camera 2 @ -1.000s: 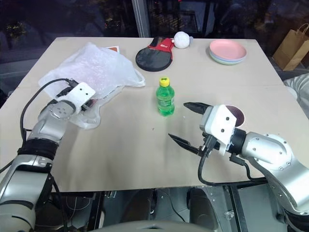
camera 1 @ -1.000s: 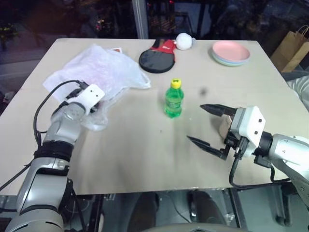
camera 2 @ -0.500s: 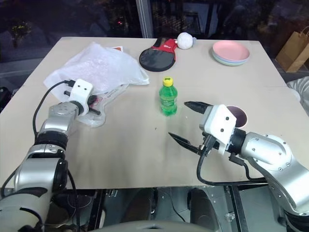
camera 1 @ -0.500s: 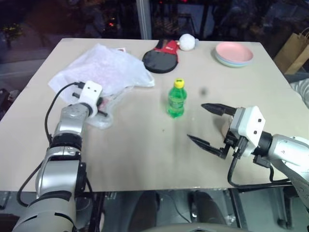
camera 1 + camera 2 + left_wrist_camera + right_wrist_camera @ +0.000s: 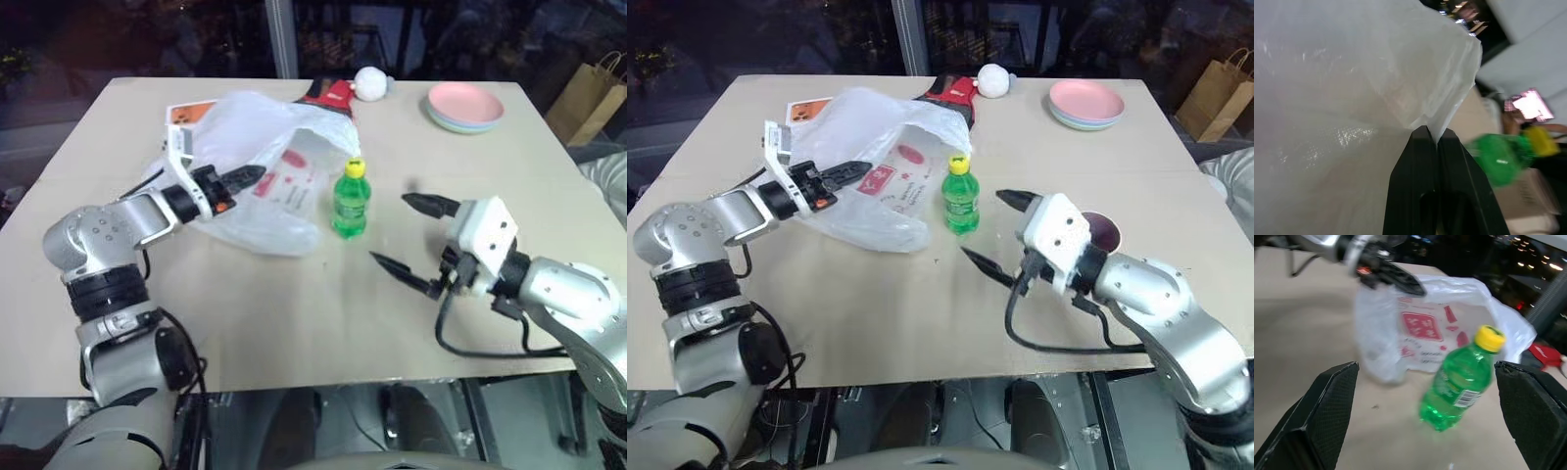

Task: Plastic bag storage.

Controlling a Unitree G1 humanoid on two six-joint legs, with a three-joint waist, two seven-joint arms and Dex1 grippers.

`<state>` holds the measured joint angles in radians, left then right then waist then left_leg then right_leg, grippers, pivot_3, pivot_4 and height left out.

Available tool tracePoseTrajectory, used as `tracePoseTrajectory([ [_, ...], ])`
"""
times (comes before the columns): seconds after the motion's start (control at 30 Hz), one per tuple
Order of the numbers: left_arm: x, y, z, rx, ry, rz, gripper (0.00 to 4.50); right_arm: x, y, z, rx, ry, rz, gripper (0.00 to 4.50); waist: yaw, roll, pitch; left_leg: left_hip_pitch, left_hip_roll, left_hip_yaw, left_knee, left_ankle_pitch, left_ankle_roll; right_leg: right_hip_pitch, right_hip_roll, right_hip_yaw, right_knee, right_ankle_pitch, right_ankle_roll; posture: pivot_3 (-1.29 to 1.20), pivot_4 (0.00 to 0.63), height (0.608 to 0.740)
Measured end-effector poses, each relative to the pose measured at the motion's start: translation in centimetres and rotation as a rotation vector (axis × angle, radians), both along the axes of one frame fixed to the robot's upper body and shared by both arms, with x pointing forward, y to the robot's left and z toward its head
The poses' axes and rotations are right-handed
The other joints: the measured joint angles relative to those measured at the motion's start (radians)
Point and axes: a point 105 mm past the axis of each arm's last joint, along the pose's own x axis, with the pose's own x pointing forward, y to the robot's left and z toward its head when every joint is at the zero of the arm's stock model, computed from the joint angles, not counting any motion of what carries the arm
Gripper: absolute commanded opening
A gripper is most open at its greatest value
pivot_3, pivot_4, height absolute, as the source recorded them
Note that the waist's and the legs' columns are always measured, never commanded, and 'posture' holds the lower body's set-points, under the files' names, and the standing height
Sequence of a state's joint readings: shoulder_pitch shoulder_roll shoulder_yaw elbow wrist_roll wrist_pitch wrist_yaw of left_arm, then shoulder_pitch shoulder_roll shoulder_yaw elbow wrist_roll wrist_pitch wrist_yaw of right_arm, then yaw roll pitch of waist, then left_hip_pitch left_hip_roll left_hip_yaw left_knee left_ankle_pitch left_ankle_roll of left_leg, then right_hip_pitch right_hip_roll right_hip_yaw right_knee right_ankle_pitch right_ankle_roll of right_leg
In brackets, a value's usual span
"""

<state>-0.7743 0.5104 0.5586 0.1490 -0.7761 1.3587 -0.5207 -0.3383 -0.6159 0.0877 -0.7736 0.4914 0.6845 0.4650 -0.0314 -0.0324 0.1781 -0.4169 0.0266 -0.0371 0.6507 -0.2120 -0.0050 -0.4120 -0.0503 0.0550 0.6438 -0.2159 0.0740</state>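
The left gripper (image 5: 250, 176), pinched shut on the large translucent white plastic bag (image 5: 284, 186), holds it just beyond the green plastic bottle (image 5: 350, 201) from the wide-open right gripper (image 5: 404, 232).

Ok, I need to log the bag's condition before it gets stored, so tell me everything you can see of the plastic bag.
The plastic bag is thin, wrinkly, translucent white film with pink-red printing on its side. The left gripper is shut on an upper edge and holds that part lifted, so the film drapes down with its lower folds resting on the table. It hangs close beside the green bottle; whether they touch is unclear.
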Motion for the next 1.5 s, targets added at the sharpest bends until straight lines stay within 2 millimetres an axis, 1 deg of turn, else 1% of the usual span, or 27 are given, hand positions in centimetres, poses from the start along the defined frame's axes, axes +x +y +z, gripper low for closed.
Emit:
tracePoseTrajectory([
  [0.07, -0.5, 0.1, 0.7, 0.002, -0.015, 0.016, 0.09, 1.8, 0.2, 0.3, 0.041, 0.049, -0.048, 4.50, -0.007, 0.000, 0.000, 0.001, 0.000, 0.001, 0.000, 0.000, 0.000, 0.000, 0.000, 0.001, 0.001, 0.000, 0.000, 0.00, 0.150, 0.740],
  [0.17, -0.7, 0.7, 1.1, 0.001, -0.024, 0.053, 0.09, 3.7, 0.7, 0.7, 0.060, 0.079, -0.091, 4.50, -0.009, 0.000, 0.000, 0.001, 0.000, 0.000, -0.002, 0.000, 0.000, -0.001, 0.001, 0.001, 0.002, 0.000, -0.001, 0.00, 0.150, 0.740],
  [0.33, -0.8, 1.2, 0.9, 0.010, -0.016, 0.088, 0.09, 5.9, 2.0, 0.9, 0.119, 0.110, -0.164, 4.50, -0.006, 0.001, 0.000, 0.000, -0.001, 0.000, -0.003, 0.000, 0.000, -0.001, 0.000, 0.001, 0.001, 0.000, -0.001, 0.00, 0.150, 0.740],
  [0.4, -0.7, 1.4, 0.9, 0.009, -0.019, 0.101, 0.09, 6.7, 2.8, 0.5, 0.154, 0.145, -0.182, 4.50, -0.007, 0.001, 0.000, 0.000, -0.001, 0.000, -0.003, 0.000, 0.000, -0.001, 0.000, 0.001, 0.000, 0.000, -0.001, 0.00, 0.150, 0.740],
  [0.57, -0.6, 1.8, 0.6, 0.016, -0.021, 0.131, 0.09, 7.6, 5.0, -0.8, 0.203, 0.240, -0.172, 4.50, -0.008, 0.001, 0.000, 0.000, -0.001, 0.000, -0.005, 0.000, 0.000, -0.002, 0.000, 0.001, 0.000, 0.000, -0.001, 0.00, 0.150, 0.740],
  [0.7, -0.5, 1.9, 0.7, 0.020, -0.026, 0.147, 0.09, 8.3, 6.6, -1.9, 0.203, 0.261, -0.166, 4.50, -0.009, 0.001, 0.000, 0.000, -0.001, 0.000, -0.005, 0.000, 0.000, -0.002, 0.000, 0.001, 0.000, 0.000, -0.001, 0.00, 0.150, 0.740],
  [0.87, -0.5, 1.7, 0.8, 0.017, -0.031, 0.142, 0.09, 9.4, 6.7, -3.1, 0.196, 0.273, -0.207, 4.50, -0.010, 0.001, 0.000, 0.000, -0.001, 0.000, -0.005, 0.000, 0.000, -0.002, 0.000, 0.001, 0.000, 0.000, -0.001, 0.00, 0.150, 0.740],
  [0.97, -0.5, 1.7, 0.8, 0.017, -0.030, 0.145, 0.09, 10.0, 7.3, -4.1, 0.178, 0.277, -0.219, 4.50, -0.011, 0.001, 0.000, 0.000, -0.001, 0.000, -0.007, 0.000, 0.000, -0.003, 0.000, 0.001, 0.000, 0.000, -0.001, 0.00, 0.150, 0.740],
  [1.13, -0.4, 1.8, 0.9, 0.017, -0.037, 0.151, 0.09, 11.0, 7.6, -5.4, 0.164, 0.282, -0.243, 4.50, -0.011, 0.001, 0.000, 0.000, -0.001, 0.000, -0.008, 0.000, -0.001, -0.003, 0.000, 0.001, -0.001, 0.000, -0.001, 0.00, 0.150, 0.740],
  [1.23, -0.5, 1.8, 1.0, 0.016, -0.038, 0.149, 0.00, 11.4, 7.7, -5.8, 0.170, 0.275, -0.247, 3.80, -0.011, 0.001, 0.000, 0.000, -0.001, 0.000, -0.009, 0.000, -0.001, -0.003, 0.000, 0.001, -0.001, 0.000, -0.001, 0.00, 0.150, 0.740],
  [1.27, -0.5, 1.8, 1.0, 0.014, -0.039, 0.146, 0.00, 11.4, 7.8, -5.8, 0.175, 0.272, -0.245, 3.31, -0.011, 0.001, 0.000, 0.000, -0.001, 0.000, -0.009, 0.000, -0.001, -0.003, 0.000, 0.001, -0.001, 0.000, -0.001, 0.00, 0.150, 0.740],
  [1.3, -0.5, 1.8, 0.9, 0.016, -0.037, 0.145, 0.00, 11.5, 7.9, -5.8, 0.181, 0.271, -0.244, 3.08, -0.011, 0.001, 0.000, 0.000, -0.001, 0.000, -0.009, 0.000, -0.001, -0.003, 0.000, 0.001, -0.001, 0.000, -0.001, 0.00, 0.150, 0.740],
  [1.43, -0.8, 1.5, 0.7, 0.032, -0.039, 0.130, 0.00, 11.6, 7.6, -5.7, 0.196, 0.277, -0.244, 3.08, -0.011, 0.001, 0.001, 0.000, -0.001, 0.000, -0.009, 0.000, -0.001, -0.003, 0.000, 0.001, -0.001, 0.000, -0.001, 0.00, 0.150, 0.740],
  [1.5, -1.2, 0.9, 0.9, 0.045, -0.056, 0.106, 0.00, 11.8, 6.5, -5.2, 0.234, 0.293, -0.266, 3.08, -0.008, 0.001, 0.001, 0.000, -0.001, -0.001, -0.009, 0.000, -0.001, -0.003, 0.000, 0.000, -0.002, 0.000, -0.001, 0.00, 0.150, 0.740],
])
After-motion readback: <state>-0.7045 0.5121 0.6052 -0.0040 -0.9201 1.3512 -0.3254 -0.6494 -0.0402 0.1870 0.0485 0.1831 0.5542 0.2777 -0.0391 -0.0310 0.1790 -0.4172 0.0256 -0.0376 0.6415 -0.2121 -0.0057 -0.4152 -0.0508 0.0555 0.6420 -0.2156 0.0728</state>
